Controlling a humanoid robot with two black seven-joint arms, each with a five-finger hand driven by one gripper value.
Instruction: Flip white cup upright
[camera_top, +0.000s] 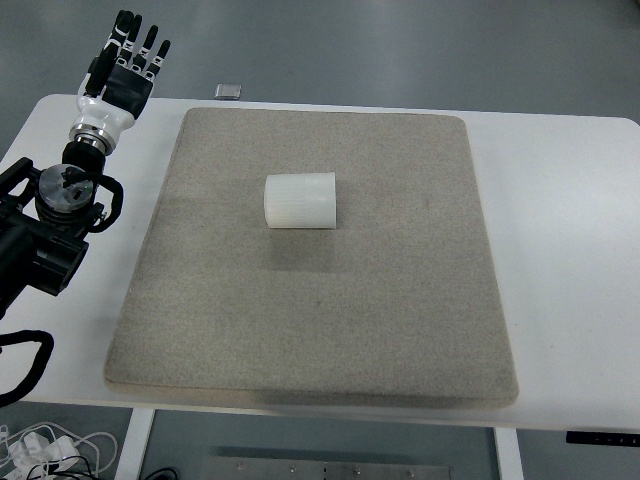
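White cup is the thing to be turned, but I begin from the left hand. This hand is at the far left corner of the table, above its edge, with the fingers stretched out and relaxed, and it grasps nothing. I judge it waits there so that the working area is free.

Going outward from the hand, to its right and nearer to the robot, comes the grey mat, which probably gives a soft surface with more friction. The cup lies on its side close to the middle of this mat, well apart from the hand. No right arm is visible. A small silvery-grey object lies beyond the mat.
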